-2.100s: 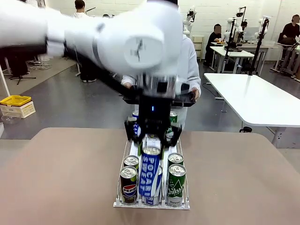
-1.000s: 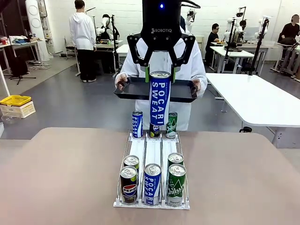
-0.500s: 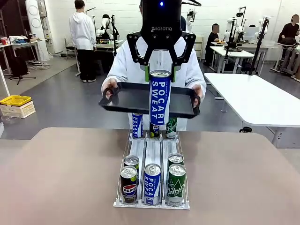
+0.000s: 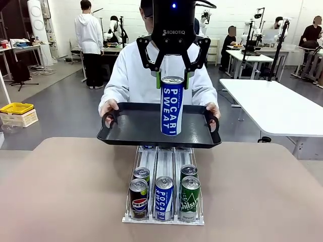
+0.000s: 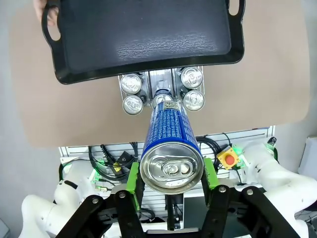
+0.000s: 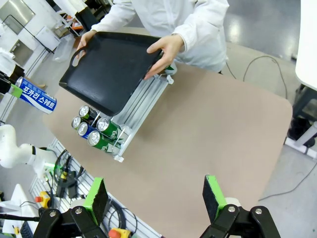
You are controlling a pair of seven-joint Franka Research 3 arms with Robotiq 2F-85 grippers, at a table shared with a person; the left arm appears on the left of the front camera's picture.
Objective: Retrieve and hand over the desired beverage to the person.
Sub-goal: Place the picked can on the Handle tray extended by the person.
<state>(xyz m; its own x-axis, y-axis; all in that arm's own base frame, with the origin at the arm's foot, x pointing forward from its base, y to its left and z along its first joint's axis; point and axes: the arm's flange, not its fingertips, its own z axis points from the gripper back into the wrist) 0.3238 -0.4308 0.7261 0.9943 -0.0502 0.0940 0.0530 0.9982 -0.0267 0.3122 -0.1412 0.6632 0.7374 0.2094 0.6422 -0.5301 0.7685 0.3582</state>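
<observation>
The blue Pocari Sweat can (image 4: 171,106) hangs upright in the air over the middle of the table (image 4: 65,191). The left gripper (image 4: 172,80) has its green pads clamped on either side of the can's top rim. Looking down along the can (image 5: 171,148) from the left gripper (image 5: 171,176), its lower end sits over the middle lane of the wire rack (image 4: 165,160), just short of the near rim of a black tray (image 4: 136,128). From the side there is a gap between can and tray.

The person (image 4: 136,75) in the white jacket holds that tray level by its handles, one hand (image 4: 108,107) at each end, above the far part of the rack. Five cans stand at the rack's near end, a Pepsi, a Pocari Sweat and green ones.

The right gripper (image 6: 155,198) hovers high over the table, jaws spread wide with nothing between them.
</observation>
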